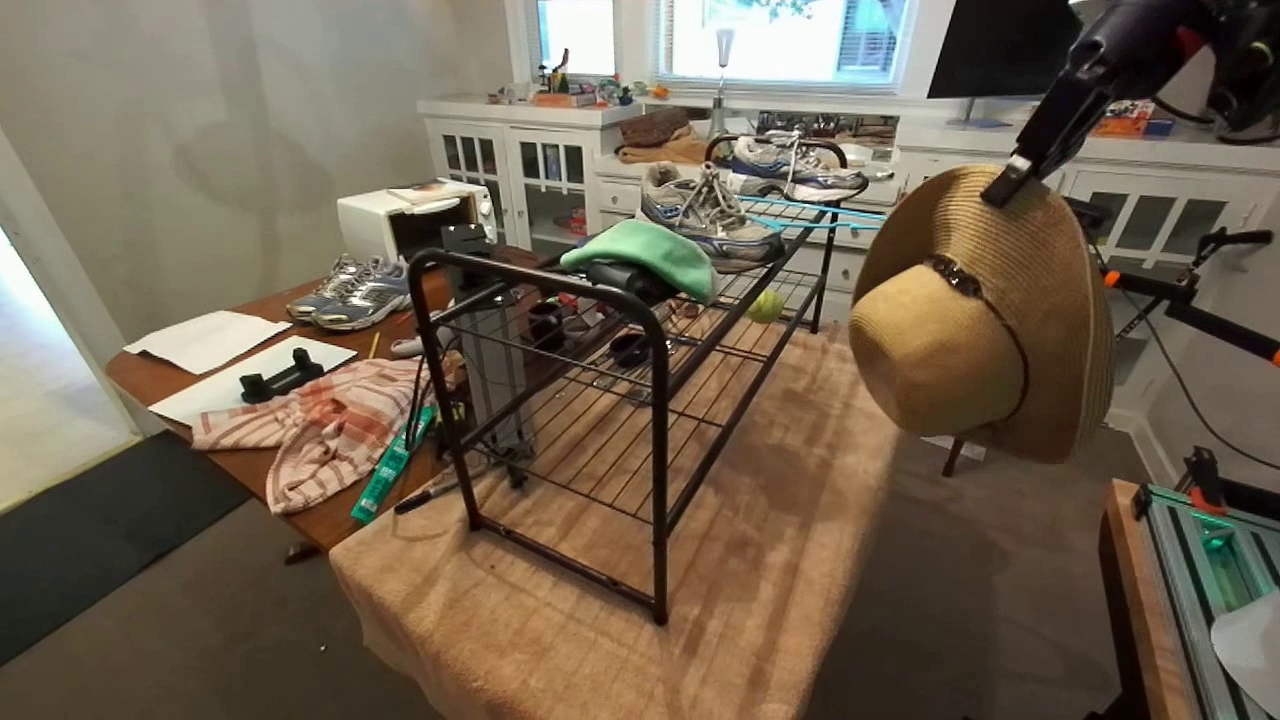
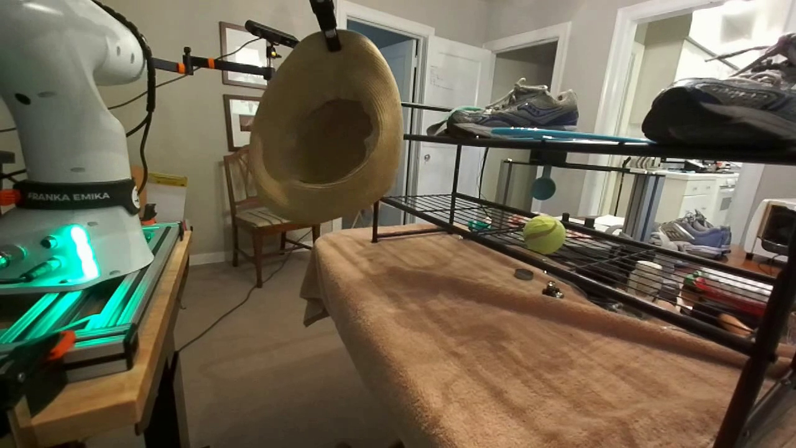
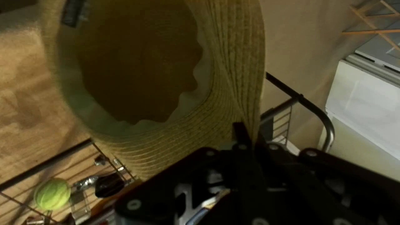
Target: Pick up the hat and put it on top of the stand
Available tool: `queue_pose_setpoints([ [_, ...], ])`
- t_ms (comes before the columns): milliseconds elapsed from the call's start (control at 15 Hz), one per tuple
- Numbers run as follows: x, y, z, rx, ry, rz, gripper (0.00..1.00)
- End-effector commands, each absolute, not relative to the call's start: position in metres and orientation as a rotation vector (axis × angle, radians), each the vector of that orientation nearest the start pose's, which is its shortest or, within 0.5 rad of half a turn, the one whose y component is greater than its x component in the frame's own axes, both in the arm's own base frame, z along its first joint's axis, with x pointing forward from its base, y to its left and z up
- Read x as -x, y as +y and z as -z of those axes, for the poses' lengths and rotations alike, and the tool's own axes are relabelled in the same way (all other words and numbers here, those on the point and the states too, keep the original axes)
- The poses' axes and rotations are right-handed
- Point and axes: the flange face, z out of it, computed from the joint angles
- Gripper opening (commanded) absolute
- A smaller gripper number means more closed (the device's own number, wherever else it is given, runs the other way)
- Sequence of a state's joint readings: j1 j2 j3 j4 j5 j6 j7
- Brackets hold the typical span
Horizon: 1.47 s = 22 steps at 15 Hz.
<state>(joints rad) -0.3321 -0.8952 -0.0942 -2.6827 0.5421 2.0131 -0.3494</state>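
The tan straw hat (image 1: 935, 345) hangs from my gripper (image 1: 1008, 182) in an exterior view, its crown toward the stand. Its hollow underside shows in an exterior view (image 2: 326, 134) and in the wrist view (image 3: 140, 62). My gripper (image 2: 333, 41) is shut on the brim's upper edge; in the wrist view the fingers (image 3: 250, 134) pinch the brim between them. The black stand (image 1: 658, 450) stands on a cloth-covered table. The hat is in the air beside the stand, apart from it in an exterior view (image 1: 1040, 300). The stand's bars also show in the wrist view (image 3: 300, 97).
On the stand's top tier are two grey running shoes (image 1: 705, 215) (image 1: 795, 170), a green rounded item (image 1: 650, 255) and a light blue hanger (image 2: 553, 134). A tennis ball (image 2: 544, 234) is on the lower tier. A wooden chair (image 2: 258, 218) stands behind the hat.
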Motion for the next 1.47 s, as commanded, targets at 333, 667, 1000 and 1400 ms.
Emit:
queue_pose_setpoints([
  [333,-0.307,-0.094,-0.627,2.528,0.166,0.966,0.01],
  [667,-0.339,-0.115,-0.684,2.515,0.157,1.262,0.01],
  [1000,-0.370,-0.158,-0.728,2.498,0.265,1.490,0.01],
  [1400,-0.404,-0.225,-0.759,2.489,0.458,1.658,0.01],
])
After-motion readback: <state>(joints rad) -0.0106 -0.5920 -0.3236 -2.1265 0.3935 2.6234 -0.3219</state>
